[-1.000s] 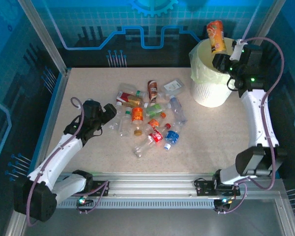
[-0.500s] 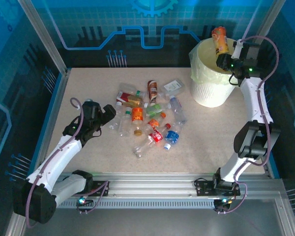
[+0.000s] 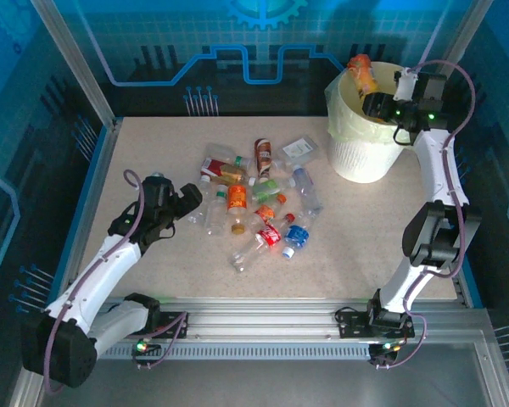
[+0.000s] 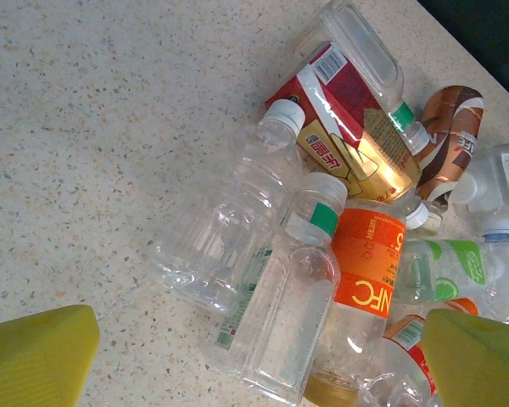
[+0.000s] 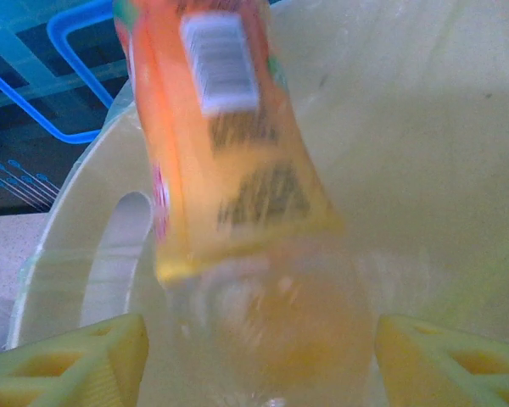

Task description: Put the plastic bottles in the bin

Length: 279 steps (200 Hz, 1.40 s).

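Right gripper (image 5: 259,356) released, jaws spread clear of the orange-labelled bottle (image 5: 229,144), blurred and tilted at the far rim of the bin (image 3: 360,161), so it may clip the rim and bounce out; left gripper (image 4: 254,352) gapes above the remaining bottles (image 3: 254,199) on the table.

We look down from above and behind on the whole speckled beige tabletop (image 3: 365,254); our left wrist view sits close over its clear plastic bottles (image 4: 288,314), our right over the yellow-lined white bin (image 5: 458,127).

bin (image 3: 356,157): 1; plastic bottles (image 3: 236,199): about fifteen; robot arms (image 3: 102,263): 2
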Available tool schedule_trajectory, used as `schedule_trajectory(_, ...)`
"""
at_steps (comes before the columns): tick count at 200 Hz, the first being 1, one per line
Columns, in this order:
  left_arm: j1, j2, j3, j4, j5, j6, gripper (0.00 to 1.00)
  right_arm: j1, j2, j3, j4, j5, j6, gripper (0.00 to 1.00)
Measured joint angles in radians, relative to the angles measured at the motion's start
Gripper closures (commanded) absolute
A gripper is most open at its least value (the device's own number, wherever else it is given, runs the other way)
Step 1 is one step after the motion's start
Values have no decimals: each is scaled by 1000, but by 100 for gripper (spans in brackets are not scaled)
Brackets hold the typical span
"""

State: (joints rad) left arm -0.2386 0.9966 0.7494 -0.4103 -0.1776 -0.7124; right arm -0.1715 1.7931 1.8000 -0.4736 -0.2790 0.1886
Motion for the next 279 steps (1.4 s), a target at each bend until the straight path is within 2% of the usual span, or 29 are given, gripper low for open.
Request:
schedule_trajectory(30, 0, -8, 0, 0, 0, 9, 1, 0, 0, 8, -2, -10, -14, 19)
schedule_trajectory(88, 0, 26, 0, -14, 0, 28, 1, 0, -40, 8, -7, 9, -33, 13)
schedule_trajectory(112, 0, 82, 15, -46, 5, 69, 1, 0, -108, 6, -7, 10, -34, 7)
schedule_trajectory(118, 1, 97, 23, -62, 6, 86, 1, 0, -130, 4, -4, 10, -31, 2)
schedule_trajectory(148, 1, 222, 114, -134, 6, 158, 1, 0, -307, -127, 32, 23, -13, 0)
schedule_trajectory(212, 10, 391, 199, -176, 27, 249, 2, 11, -622, -420, 66, 62, 86, 0)
schedule_trajectory(255, 60, 520, 257, -195, 134, 322, 11, 43, -806, -600, 51, 63, 134, 0)
schedule_trajectory(279, 67, 604, 315, -212, 165, 366, 20, 47, -894, -676, 38, 71, 142, 0)
